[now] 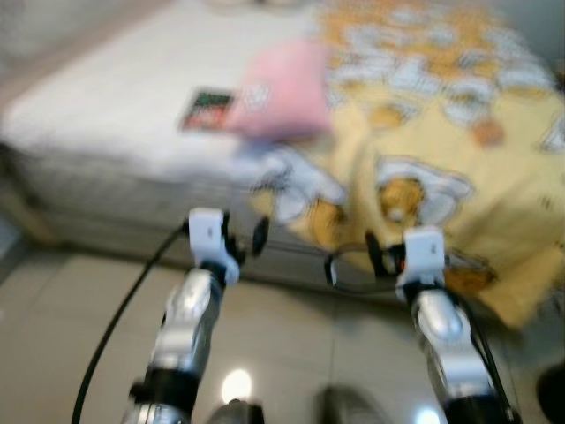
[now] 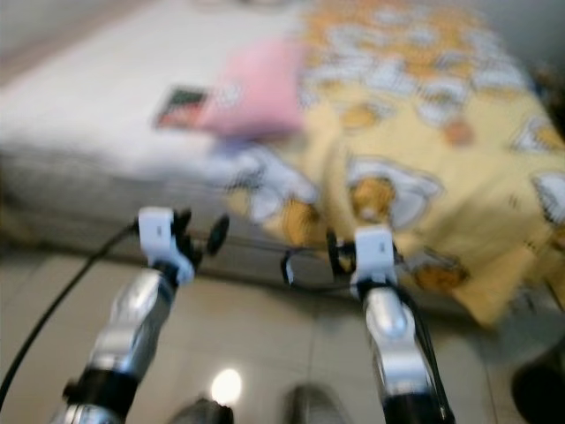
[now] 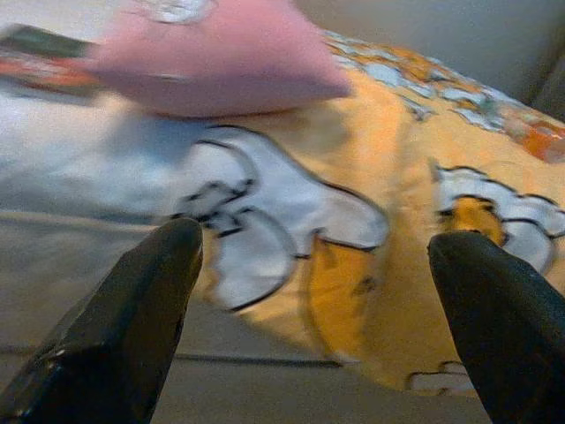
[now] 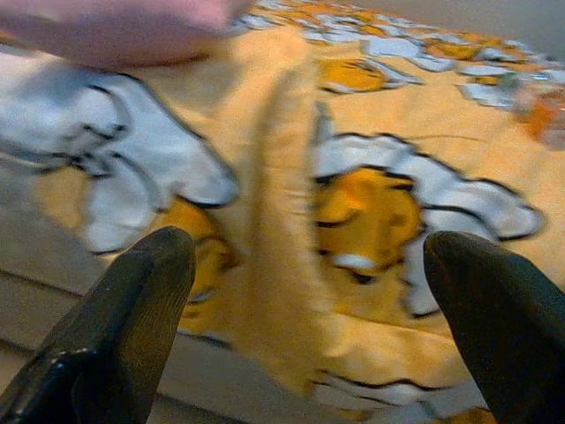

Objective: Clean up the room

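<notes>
A bed (image 1: 106,132) with a white mattress cover stands on a pale tiled floor (image 1: 53,327), and a dark round object (image 1: 552,393), too blurred to identify, sits on the floor near the bed's blanket-draped corner, by the frame's lower right.

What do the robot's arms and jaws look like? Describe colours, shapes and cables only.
Both arms are shiny silver tubes with black collars near the bottom of the head views. Each ends in a white, boxy wrist block. The left gripper and right gripper carry dark black parts with looping black wires. A long black cable trails beside the left arm. In the wrist views the fingers are thick, matte black and taper to rounded tips.
</notes>
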You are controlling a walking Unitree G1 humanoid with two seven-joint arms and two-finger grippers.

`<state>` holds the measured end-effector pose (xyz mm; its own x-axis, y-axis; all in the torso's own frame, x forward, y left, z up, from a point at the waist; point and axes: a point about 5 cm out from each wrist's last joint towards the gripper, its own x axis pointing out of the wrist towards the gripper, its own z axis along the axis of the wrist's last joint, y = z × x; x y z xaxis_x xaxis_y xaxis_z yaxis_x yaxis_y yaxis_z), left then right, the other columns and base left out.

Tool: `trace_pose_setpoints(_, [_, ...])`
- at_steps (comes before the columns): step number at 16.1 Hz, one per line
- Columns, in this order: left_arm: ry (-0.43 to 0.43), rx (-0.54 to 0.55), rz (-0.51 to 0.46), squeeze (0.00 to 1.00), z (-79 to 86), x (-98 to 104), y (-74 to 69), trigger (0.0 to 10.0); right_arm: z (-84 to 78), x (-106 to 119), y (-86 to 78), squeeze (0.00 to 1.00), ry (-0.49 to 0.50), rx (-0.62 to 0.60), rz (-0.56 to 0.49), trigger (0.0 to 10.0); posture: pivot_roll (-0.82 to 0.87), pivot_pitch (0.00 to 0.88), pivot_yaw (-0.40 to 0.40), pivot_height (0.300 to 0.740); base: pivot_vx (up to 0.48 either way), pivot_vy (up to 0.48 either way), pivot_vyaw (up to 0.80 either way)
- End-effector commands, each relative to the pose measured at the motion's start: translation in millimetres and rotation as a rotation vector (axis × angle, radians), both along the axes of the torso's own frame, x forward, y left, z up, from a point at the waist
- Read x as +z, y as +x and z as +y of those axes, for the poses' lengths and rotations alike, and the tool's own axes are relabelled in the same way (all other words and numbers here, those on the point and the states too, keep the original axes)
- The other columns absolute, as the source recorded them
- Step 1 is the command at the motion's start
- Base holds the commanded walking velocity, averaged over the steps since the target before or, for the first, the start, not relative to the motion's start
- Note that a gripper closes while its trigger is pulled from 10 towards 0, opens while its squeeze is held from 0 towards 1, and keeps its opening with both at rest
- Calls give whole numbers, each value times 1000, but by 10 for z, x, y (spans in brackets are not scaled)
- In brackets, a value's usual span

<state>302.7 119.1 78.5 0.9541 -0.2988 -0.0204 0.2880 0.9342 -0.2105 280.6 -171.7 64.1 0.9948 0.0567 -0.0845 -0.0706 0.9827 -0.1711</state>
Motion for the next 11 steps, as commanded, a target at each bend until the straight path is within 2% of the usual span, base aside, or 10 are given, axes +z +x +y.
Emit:
trace_pose_setpoints(1, [-14,-13,-7,0,-59,24,20,10000,-10,60,33,0,-37,0,-21,10000,-141,0,39,676,345,0,0])
trace_pose_setpoints(2, [-8,-8,-3,0,-70,25,36,10000,-6,97,76,0,3,-24,-27,10000,-145,0,41,691,0,0,0])
trace_pose_setpoints(3, [35,6,-10,0,-61,28,46,10000,-27,106,101,0,52,-50,-22,10000,-147,0,41,706,0,0,0])
trace_pose_setpoints(5, [101,25,-19,0,-34,13,47,10000,-13,121,101,0,52,-43,-35,10000,-147,0,40,726,0,0,0])
trace_pose_setpoints(7, [119,41,-12,0,-2,-2,56,10000,-3,131,99,0,60,-45,-43,10000,-149,0,46,740,0,0,0])
trace_pose_setpoints(11, [129,50,-13,0,12,-1,58,10000,2,146,95,0,72,-44,-49,10000,-152,0,55,740,0,0,0])
